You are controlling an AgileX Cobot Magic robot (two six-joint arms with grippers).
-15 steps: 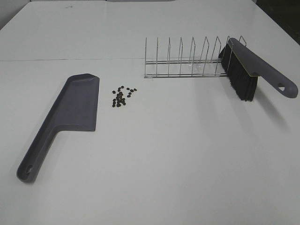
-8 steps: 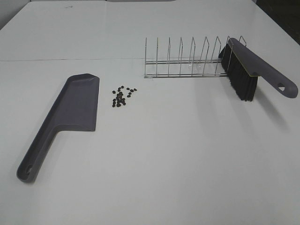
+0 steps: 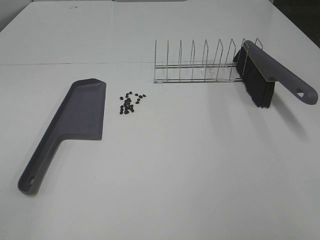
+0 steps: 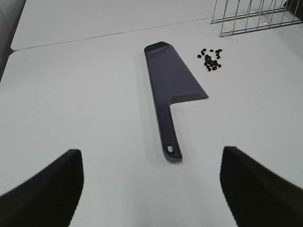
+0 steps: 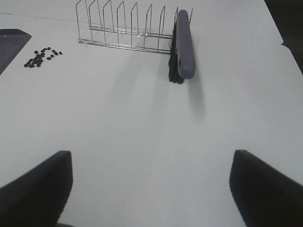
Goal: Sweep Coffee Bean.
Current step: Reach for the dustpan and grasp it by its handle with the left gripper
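Observation:
The coffee beans (image 3: 130, 103) lie in a loose dark cluster on the white table, just right of the grey dustpan (image 3: 70, 126). They also show in the left wrist view (image 4: 210, 58) and the right wrist view (image 5: 40, 56). A grey brush (image 3: 267, 77) with black bristles rests in the right end of a wire rack (image 3: 200, 64). My left gripper (image 4: 151, 189) is open and empty, hovering short of the dustpan's handle (image 4: 172, 146). My right gripper (image 5: 151, 189) is open and empty, well short of the brush (image 5: 182, 45). Neither gripper shows in the high view.
The wire rack has several upright dividers and stands behind the beans. A seam runs across the table (image 3: 60, 64) behind the dustpan. The table's dark far right edge (image 5: 289, 42) lies beyond the brush.

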